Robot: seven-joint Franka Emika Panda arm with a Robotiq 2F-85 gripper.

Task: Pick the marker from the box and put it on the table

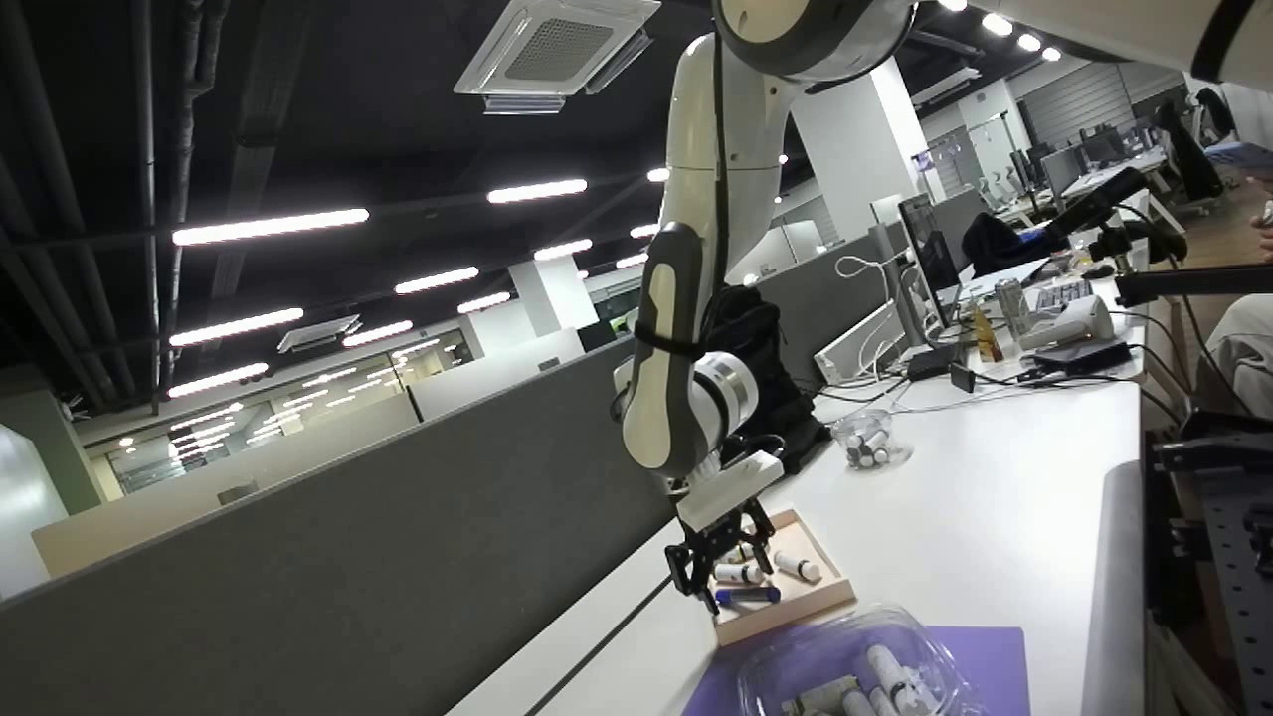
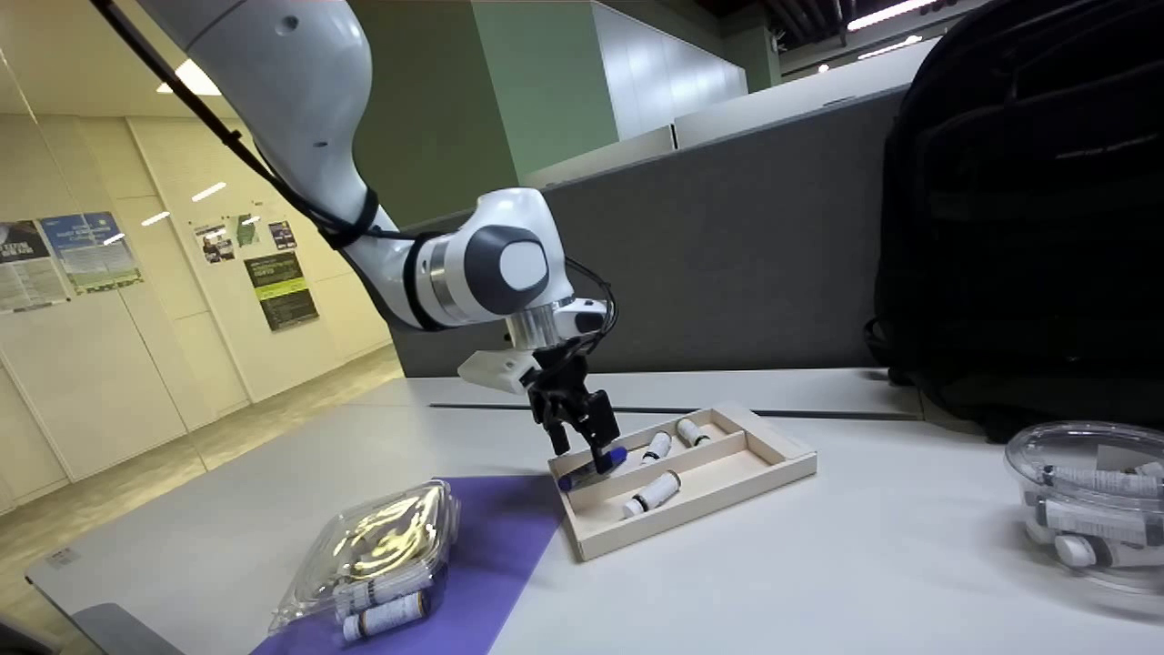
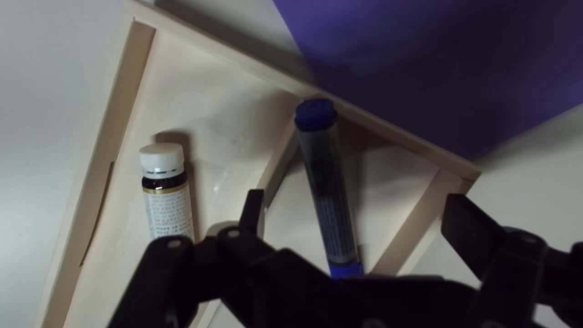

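At the centre of the wrist view, the marker [image 3: 329,196] lies in the box [image 3: 133,68], between the spread fingers [image 3: 469,228] of the gripper [image 3: 357,205], a gap showing on each side of it. In an exterior view a fingertip [image 2: 604,463] overlaps it; whether they touch cannot be told. Only the wrist view gives its looks clearly: a dark barrel with print too blurred to read, a dark blue end pointing nearly to twelve o'clock, where the divider [image 3: 278,166] meets the box's rim, and a brighter blue end towards six, partly covered. A white-capped bottle [image 3: 167,196] lies at nine o'clock from it, across the divider. In an exterior view two more bottles [image 2: 657,447] share the marker's compartment. Both exterior views add a black backpack [image 2: 1028,227] and a round clear tub [image 2: 1091,518] on the white table [image 2: 818,573]. In an exterior view, wall posters [image 2: 91,253] hang at nine o'clock.
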